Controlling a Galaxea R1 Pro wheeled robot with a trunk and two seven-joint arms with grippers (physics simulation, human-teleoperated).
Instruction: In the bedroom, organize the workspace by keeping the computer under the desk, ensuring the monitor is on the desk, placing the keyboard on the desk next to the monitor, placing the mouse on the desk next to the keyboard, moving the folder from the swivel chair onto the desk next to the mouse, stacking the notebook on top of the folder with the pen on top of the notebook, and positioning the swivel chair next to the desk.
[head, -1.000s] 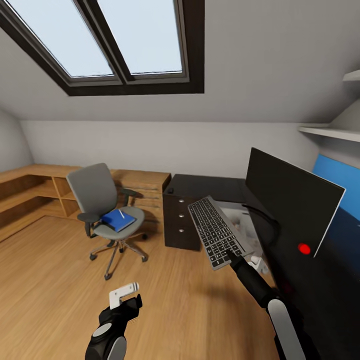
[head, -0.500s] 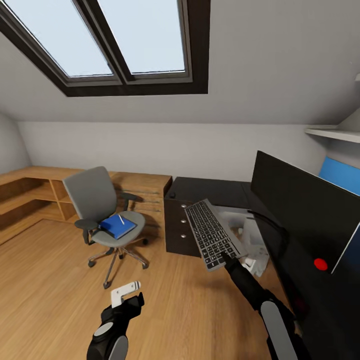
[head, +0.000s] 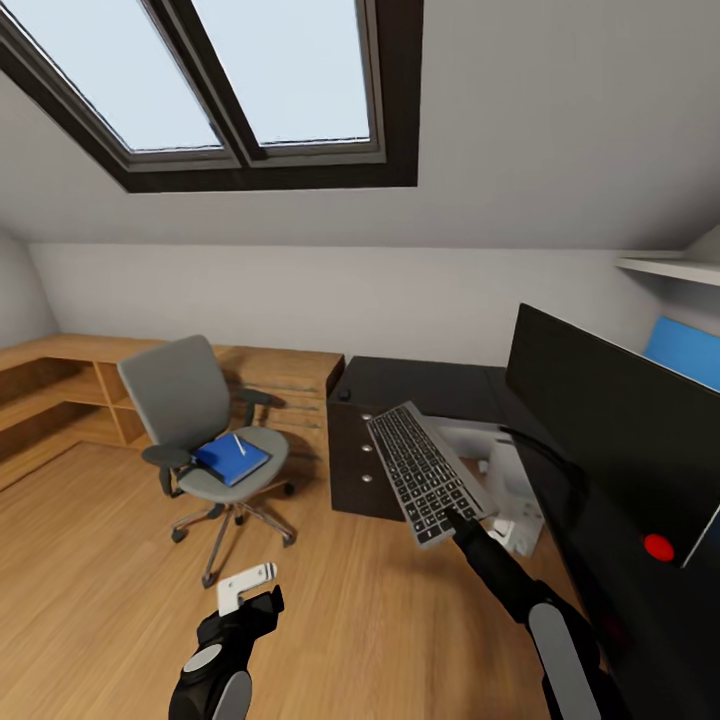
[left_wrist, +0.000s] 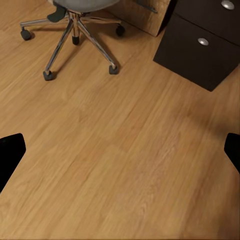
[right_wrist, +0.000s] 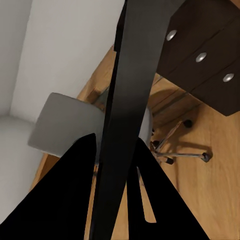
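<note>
Left hand (head: 248, 588), fingers spread and holding nothing, hangs low over the wood floor (head: 110, 560). Chair (head: 200, 420) stands well apart from the counter (head: 420, 385), carrying the folder (head: 232, 458) with the pen (head: 238, 443) lying on it; the notebook cannot be made out there. Mouse (head: 343, 394) sits on the counter's near corner. Right hand (head: 455, 518) is clamped on the keyboard (head: 425, 470), held in the air beside the drawers (head: 350, 460) and not yet set down. Computer (head: 515, 490) sits under the counter; monitor (head: 610, 430) stands on it. By this judgement, computer and monitor are settled; keyboard, mouse placement, folder, notebook, pen and chair remain. Left wrist view adds the chair's chrome base (left_wrist: 75, 35) and castors on the floor. Right wrist view shows the keyboard (right_wrist: 130, 115) edge-on between the fingers (right_wrist: 65, 195), the chair beyond.
</note>
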